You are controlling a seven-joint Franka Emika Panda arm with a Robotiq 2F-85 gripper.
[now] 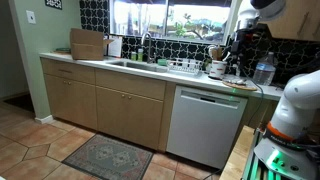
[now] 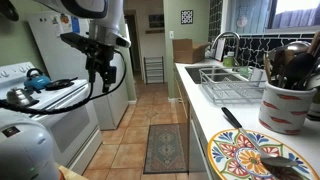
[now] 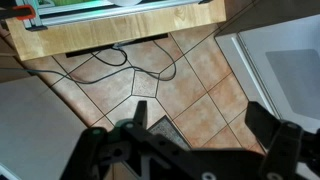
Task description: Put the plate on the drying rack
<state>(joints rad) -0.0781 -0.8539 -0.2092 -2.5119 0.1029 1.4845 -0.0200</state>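
A colourful patterned plate (image 2: 255,156) lies flat on the counter at the near right, with a dark utensil resting across it. The pale wire drying rack (image 2: 236,91) sits on the counter beside the sink (image 2: 205,72); it also shows in an exterior view (image 1: 186,68). My gripper (image 2: 103,72) hangs in the air over the kitchen floor, well away from the counter and the plate. In the wrist view the gripper (image 3: 200,125) has its two dark fingers spread wide with only floor tiles and a corner of the rug between them. It is open and empty.
A ceramic utensil holder (image 2: 286,102) full of utensils stands between rack and plate. A tap (image 2: 222,42) rises over the sink. A rug (image 2: 167,147) lies on the tiled floor. A fridge (image 2: 55,55) and stove (image 2: 30,98) face the counter. A dishwasher (image 1: 205,125) sits under the counter.
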